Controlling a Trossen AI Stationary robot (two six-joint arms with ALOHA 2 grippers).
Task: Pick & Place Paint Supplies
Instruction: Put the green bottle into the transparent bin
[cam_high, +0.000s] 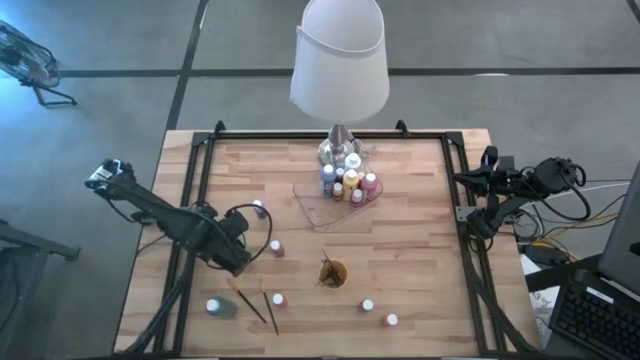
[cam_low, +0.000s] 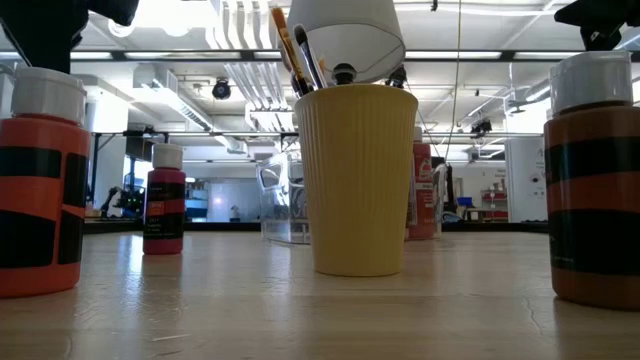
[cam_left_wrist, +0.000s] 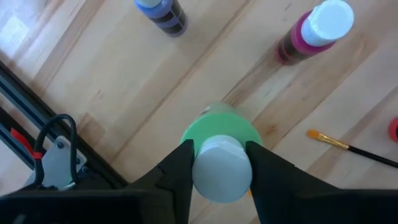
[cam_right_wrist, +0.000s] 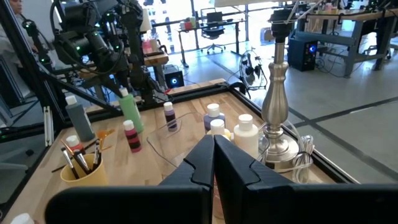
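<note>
My left gripper (cam_left_wrist: 222, 163) is over the table's left half (cam_high: 238, 252), shut on a green paint bottle (cam_left_wrist: 219, 129), which also shows in the right wrist view (cam_right_wrist: 130, 111). Loose white-capped bottles stand upright on their bases: a dark purple one (cam_left_wrist: 163, 12), pink ones (cam_left_wrist: 314, 34) (cam_high: 278, 299) and a grey one (cam_high: 220, 307). Two dark-handled brushes (cam_high: 258, 305) lie flat near the front left. More bottles (cam_high: 348, 180) stand in the clear tray (cam_high: 318, 212). My right gripper (cam_right_wrist: 213, 149) waits shut at the table's right edge (cam_high: 470, 195). My left gripper pinches the green bottle's white cap (cam_left_wrist: 222, 169) between its two fingers (cam_left_wrist: 180, 168), one on each side. The fingers come from above, pointing down. The bottle hangs below them, slightly tilted, and looks lifted off the table in the right wrist view.
A yellow cup (cam_high: 333, 272) with brushes (cam_low: 295, 50) stands front centre. A lamp (cam_high: 340, 60) rises at the far edge behind the tray. Two more bottles (cam_high: 368, 305) (cam_high: 390, 320) stand front right. A black frame rail (cam_high: 200, 180) runs along the table's sides.
</note>
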